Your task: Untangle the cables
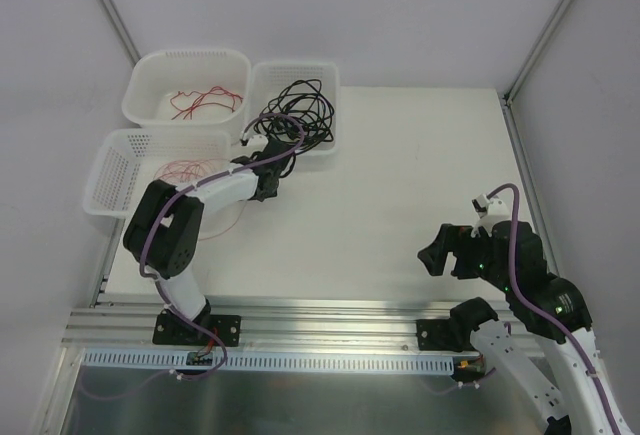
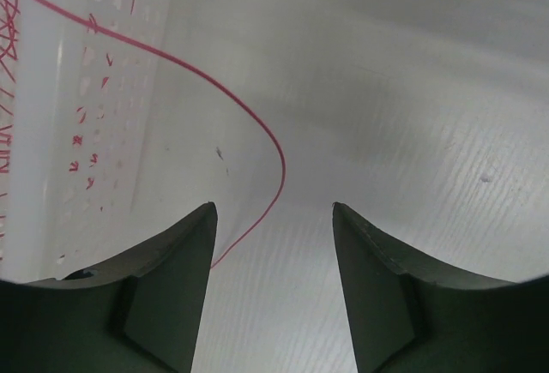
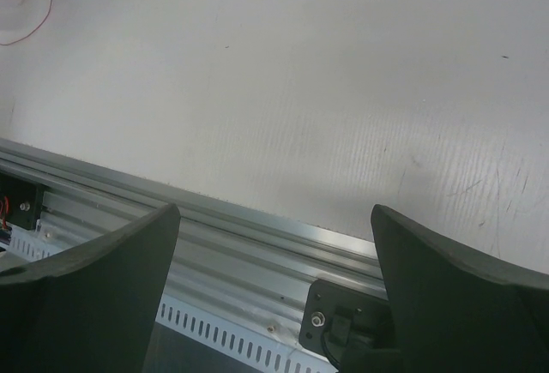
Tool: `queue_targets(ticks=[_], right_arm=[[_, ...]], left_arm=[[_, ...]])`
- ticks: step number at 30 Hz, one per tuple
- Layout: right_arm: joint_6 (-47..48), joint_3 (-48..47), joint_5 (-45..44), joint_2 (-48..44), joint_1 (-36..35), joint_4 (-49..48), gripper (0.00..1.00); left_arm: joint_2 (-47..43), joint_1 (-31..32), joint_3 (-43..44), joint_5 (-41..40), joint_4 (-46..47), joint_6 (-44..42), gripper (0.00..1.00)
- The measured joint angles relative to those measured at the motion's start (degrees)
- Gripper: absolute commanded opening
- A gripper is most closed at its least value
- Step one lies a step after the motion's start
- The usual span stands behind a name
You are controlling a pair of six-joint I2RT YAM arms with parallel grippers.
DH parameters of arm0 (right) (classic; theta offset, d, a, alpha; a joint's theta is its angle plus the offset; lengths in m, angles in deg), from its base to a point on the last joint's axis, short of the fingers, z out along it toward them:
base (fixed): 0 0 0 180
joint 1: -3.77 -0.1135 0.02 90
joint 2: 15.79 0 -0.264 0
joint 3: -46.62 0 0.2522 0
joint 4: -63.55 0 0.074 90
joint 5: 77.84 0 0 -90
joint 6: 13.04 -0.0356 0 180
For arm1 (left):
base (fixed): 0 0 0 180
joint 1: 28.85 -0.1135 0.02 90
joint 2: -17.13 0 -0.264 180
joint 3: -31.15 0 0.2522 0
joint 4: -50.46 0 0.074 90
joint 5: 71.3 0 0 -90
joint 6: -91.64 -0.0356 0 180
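Thin red wires lie coiled in the near-left basket [image 1: 122,170] and more red wires [image 1: 205,103] in the far-left basket. A bundle of black cables [image 1: 297,107] fills the third basket. My left gripper [image 1: 266,187] hangs low over the table beside the near-left basket, jaws apart. In the left wrist view one red wire [image 2: 282,167] curves out from the basket wall [image 2: 111,90] across the table and runs down beside the inner edge of the left finger [image 2: 184,261]; my left gripper [image 2: 273,210] clamps nothing. My right gripper [image 1: 435,255] [image 3: 274,219] stands wide open over the table's near edge.
Three white perforated baskets cluster at the table's far left. An aluminium rail [image 1: 330,315] [image 3: 240,227] runs along the near edge under the right gripper. A loop of red wire [image 3: 49,4] shows at the far left of the right wrist view.
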Motion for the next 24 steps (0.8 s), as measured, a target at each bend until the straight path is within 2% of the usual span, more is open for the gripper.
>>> queue_targets(ticks=[3,8,15,21,24], right_arm=[[0.00,0.00,-0.24,0.00,0.00,0.22,0.99],[0.00,-0.02,-0.42,0.00,0.00,0.42,0.99],[-0.02,-0.11,-0.42,0.00,0.00,0.76,1.00],[-0.07,-0.17,-0.42,0.00,0.00,1.05,1.00],[-0.17,-0.55,-0.42,-0.07,0.00,1.03,1.00]], left_arm=[[2.38,0.00,1.20,-0.37,0.68,-0.13,0.41],[4.33,0.00,2.08,-1.46,1.42,-0.74,0.31],[5.18,0.00,2.54,-2.32,1.77,-2.08,0.01],[4.68,0.00,2.36,-2.49,1.75,-3.63,0.00],[1.22,0.00,1.20,-0.33,1.44,-5.27,0.00]])
